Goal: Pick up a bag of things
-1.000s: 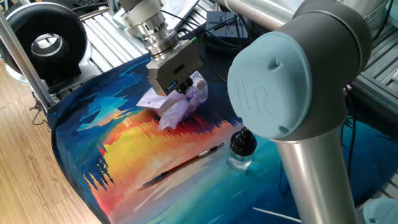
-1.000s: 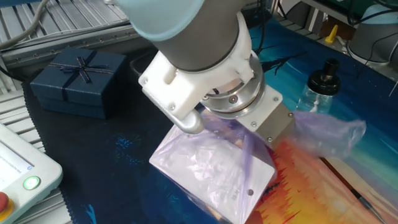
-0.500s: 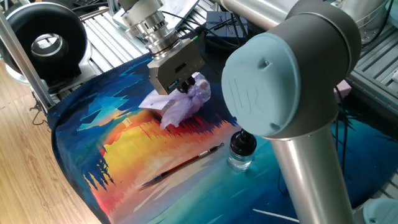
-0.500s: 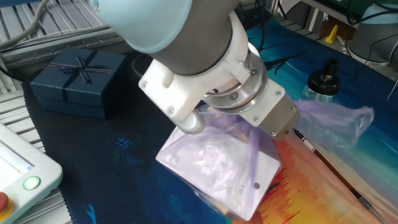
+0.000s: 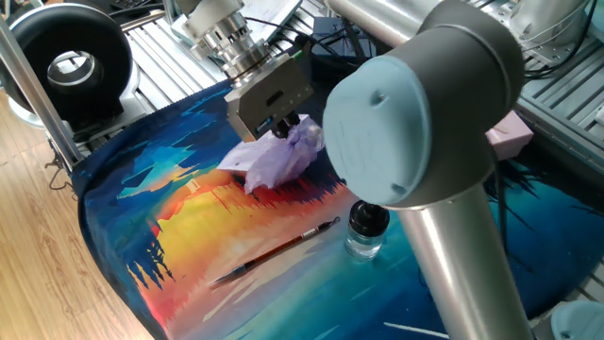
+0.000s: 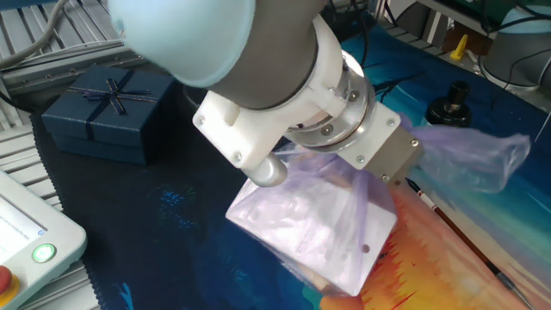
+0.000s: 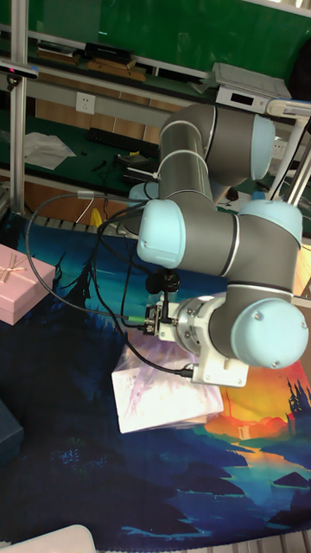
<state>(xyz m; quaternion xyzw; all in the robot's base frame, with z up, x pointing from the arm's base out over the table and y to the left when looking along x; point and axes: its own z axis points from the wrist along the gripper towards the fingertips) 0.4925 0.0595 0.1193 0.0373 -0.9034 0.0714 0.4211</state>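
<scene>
The bag of things (image 5: 272, 161) is a thin pale lilac plastic bag, wrinkled, with a flat white packet inside. My gripper (image 5: 283, 124) is shut on its upper part, and the bag hangs tilted from the fingers, low over the painted mat. In the other fixed view the bag (image 6: 318, 228) sits under the gripper body (image 6: 385, 155), and its loose tail (image 6: 482, 159) sticks out to the right. The fingertips are hidden there. The tall fixed view shows the bag (image 7: 164, 393) below the wrist.
A small ink bottle (image 5: 365, 227) and a thin brush (image 5: 274, 247) lie on the mat in front of the bag. A dark navy gift box (image 6: 108, 112) stands at the left and a pink gift box (image 7: 17, 281) at the mat's edge. A control box with a green button (image 6: 39, 252) is nearby.
The gripper has moved to the right and slightly up with the bag in it. The bag's tail has swung further right. The bottle, brush and boxes stay put.
</scene>
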